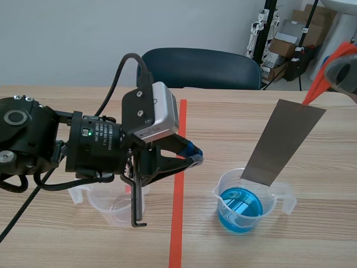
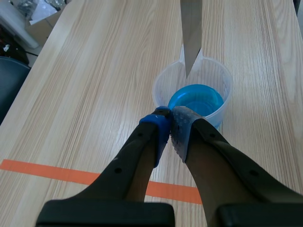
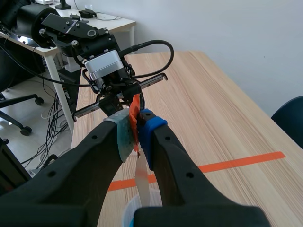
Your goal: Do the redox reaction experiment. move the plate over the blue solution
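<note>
A grey metal plate point(image 1: 284, 142) hangs tilted from an orange clip, its lower edge just over the rim of a clear beaker of blue solution point(image 1: 241, 209). My right gripper point(image 3: 138, 124) is shut on the orange clip point(image 3: 135, 113), with the plate point(image 3: 141, 179) running down from it toward the beaker. In the left wrist view the plate's tip point(image 2: 191, 33) points into the beaker point(image 2: 195, 98), which lies just ahead of my left gripper point(image 2: 170, 116). That gripper is shut on nothing and hovers over the table point(image 1: 192, 154).
An empty clear beaker point(image 1: 114, 204) stands under my left arm, left of the orange tape line. A dark blue chair point(image 1: 201, 68) sits behind the table's far edge. Boxes and stands point(image 1: 290, 44) fill the back right corner.
</note>
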`<state>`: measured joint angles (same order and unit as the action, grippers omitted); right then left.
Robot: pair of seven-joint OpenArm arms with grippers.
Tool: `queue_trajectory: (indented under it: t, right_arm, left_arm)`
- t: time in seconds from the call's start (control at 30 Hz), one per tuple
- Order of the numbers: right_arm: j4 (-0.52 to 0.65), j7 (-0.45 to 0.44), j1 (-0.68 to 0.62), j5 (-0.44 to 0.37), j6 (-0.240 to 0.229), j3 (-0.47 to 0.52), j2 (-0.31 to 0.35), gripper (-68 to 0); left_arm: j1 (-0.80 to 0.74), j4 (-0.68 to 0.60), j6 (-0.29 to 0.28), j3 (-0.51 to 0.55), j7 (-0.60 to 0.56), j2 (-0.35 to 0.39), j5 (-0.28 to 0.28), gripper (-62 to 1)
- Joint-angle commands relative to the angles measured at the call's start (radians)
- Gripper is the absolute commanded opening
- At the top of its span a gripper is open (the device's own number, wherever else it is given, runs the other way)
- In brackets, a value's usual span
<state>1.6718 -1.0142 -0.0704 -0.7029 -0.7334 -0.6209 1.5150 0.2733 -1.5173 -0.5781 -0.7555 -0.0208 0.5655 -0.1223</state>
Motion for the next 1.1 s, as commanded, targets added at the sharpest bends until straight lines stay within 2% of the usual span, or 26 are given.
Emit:
queue_trajectory:
  t: [0.0, 1.07]
  right_arm:
    - [0.006, -0.025, 0.010, -0.015, -0.012, 0.013, 0.003, -67.1]
    - [0.006, -0.024, 0.010, -0.014, -0.012, 0.013, 0.003, -67.1]
  left_arm:
    - [0.027, -0.013, 0.002, -0.016, 0.004, -0.006, -0.007, -56.9]
    - [0.032, -0.013, -0.013, -0.032, 0.019, -0.019, -0.008, -56.9]
